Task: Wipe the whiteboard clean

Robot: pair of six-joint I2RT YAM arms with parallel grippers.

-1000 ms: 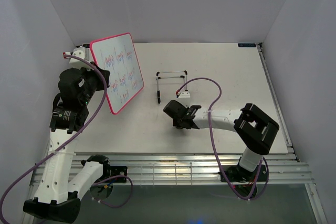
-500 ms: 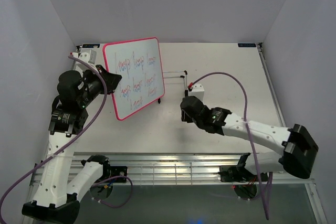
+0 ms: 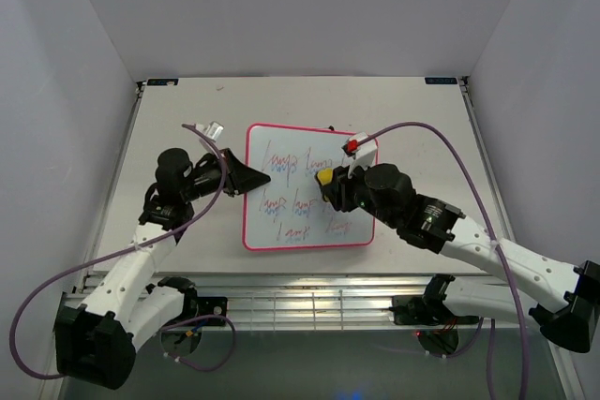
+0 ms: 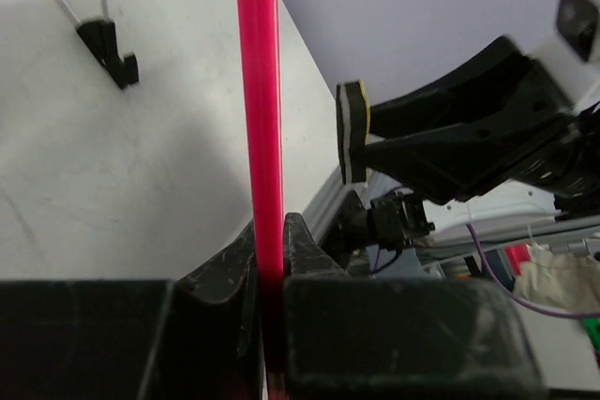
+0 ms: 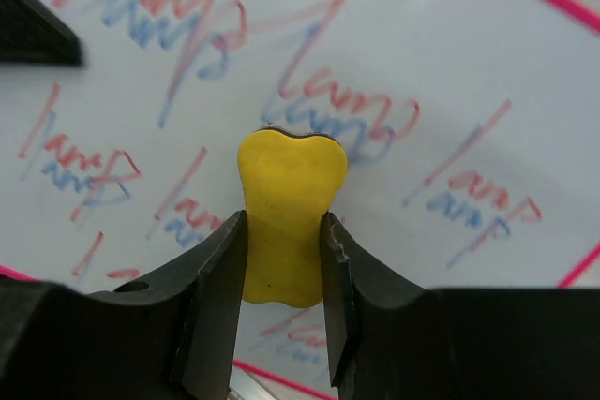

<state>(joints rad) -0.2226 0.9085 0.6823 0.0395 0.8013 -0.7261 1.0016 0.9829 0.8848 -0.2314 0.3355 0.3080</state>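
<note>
The whiteboard (image 3: 295, 201), white with a pink-red frame, is covered in red and blue scribbles and held up above the table's middle. My left gripper (image 3: 251, 178) is shut on its left edge; in the left wrist view the pink frame (image 4: 260, 119) runs up from between the jaws. My right gripper (image 3: 330, 185) is shut on the yellow eraser (image 3: 323, 178), held just off the board's right half. In the right wrist view the eraser (image 5: 286, 217) sits between my fingers over the scribbles (image 5: 169, 25). It also shows edge-on in the left wrist view (image 4: 354, 128).
The thin black wire stand (image 4: 105, 44) stands on the table behind the board, mostly hidden in the top view (image 3: 330, 128). Purple cables loop from both arms. A metal rail (image 3: 309, 292) runs along the near edge.
My left gripper swung the whiteboard from the far left to the middle, face toward the camera. My right gripper rose from the table with the eraser and neared the board.
</note>
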